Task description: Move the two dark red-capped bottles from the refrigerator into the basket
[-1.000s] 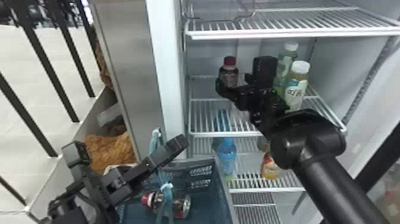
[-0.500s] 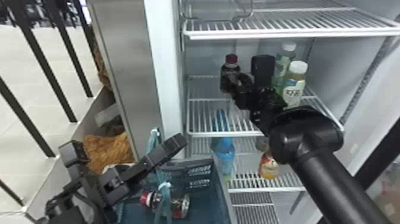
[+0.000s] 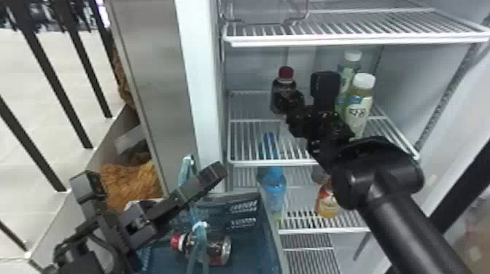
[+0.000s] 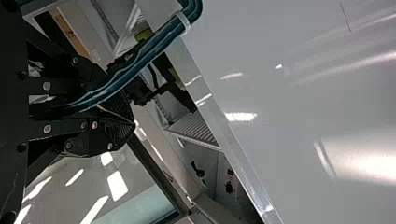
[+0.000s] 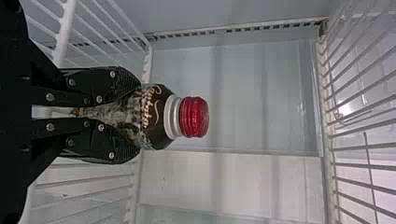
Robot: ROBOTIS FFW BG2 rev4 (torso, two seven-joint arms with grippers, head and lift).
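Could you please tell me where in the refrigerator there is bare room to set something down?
The upper shelf looks bare right of the wire frame; so does the middle shelf between its left edge and the dark bottle in the right gripper. The middle shelf's right side is crowded, with two white-capped bottles.

In the basket [image 3: 272, 242], one bottle [image 3: 220, 246] is laid on its side. The refrigerator [image 3: 419, 78] is set behind the basket and to its right. Just right of the basket, two drinks [image 3: 275, 186] [image 3: 327, 204] are stood on the lower shelf [image 3: 313, 231]. Higher up, beyond the basket, another bottle [image 3: 280, 87] is held upright in the right gripper [image 3: 287, 102] — farther right of the basket, two taller drinks [image 3: 359, 113] [image 3: 350, 70] are stood on the middle shelf [image 3: 248, 163], one behind the other.
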